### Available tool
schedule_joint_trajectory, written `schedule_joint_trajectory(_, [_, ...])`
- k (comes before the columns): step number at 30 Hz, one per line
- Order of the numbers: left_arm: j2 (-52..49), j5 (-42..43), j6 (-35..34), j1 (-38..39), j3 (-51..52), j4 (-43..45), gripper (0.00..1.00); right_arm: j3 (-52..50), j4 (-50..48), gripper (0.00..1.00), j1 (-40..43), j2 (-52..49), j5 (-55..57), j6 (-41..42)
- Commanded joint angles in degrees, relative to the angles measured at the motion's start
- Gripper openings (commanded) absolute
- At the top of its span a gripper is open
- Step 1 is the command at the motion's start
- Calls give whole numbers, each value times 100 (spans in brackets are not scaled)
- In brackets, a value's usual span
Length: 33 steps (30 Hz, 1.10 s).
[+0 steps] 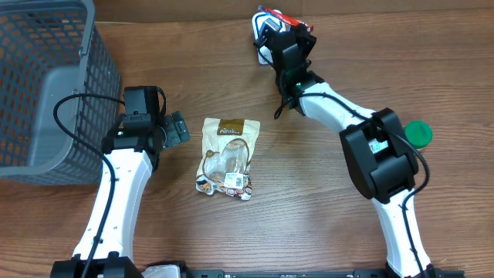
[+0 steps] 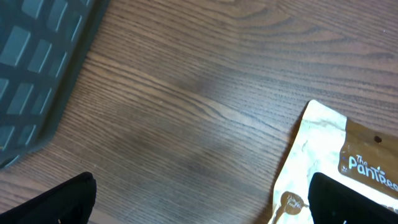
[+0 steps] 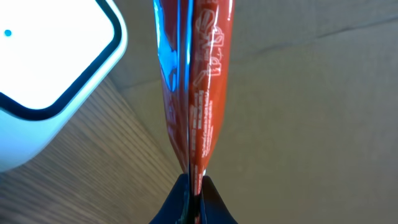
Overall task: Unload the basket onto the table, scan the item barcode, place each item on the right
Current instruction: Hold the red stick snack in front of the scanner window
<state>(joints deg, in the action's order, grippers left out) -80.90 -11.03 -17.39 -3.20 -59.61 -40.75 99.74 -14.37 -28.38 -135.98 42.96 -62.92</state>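
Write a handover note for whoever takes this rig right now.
Left gripper: open, empty, beside the brown snack pouch lying mid-table.
Right gripper: shut on the red packet, held next to the white scanner at the far edge.
Done: packet picked up and at the scanner.
Left: show its barcode to the scanner. No barcode is visible, and whether it has scanned cannot be told.
Basket sits at the left.

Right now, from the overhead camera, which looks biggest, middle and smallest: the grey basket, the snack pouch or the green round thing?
1. Grey basket: biggest, even cut off by the picture's edge.
2. Snack pouch: middle.
3. Green round cap: smallest.
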Motion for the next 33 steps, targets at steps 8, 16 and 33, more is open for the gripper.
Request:
schedule_joint_trajectory(8, [-7,-52,24,0,-61,9,100,101,-223,4,11,-442,595,-487])
schedule_joint_trajectory(16, [-7,-52,24,0,-61,7,100,94,-597,4,17,-570,807,-490])
schedule_joint_trajectory(33, [-7,-52,24,0,-61,9,100,92,-566,4,-101,-597,883,-872])
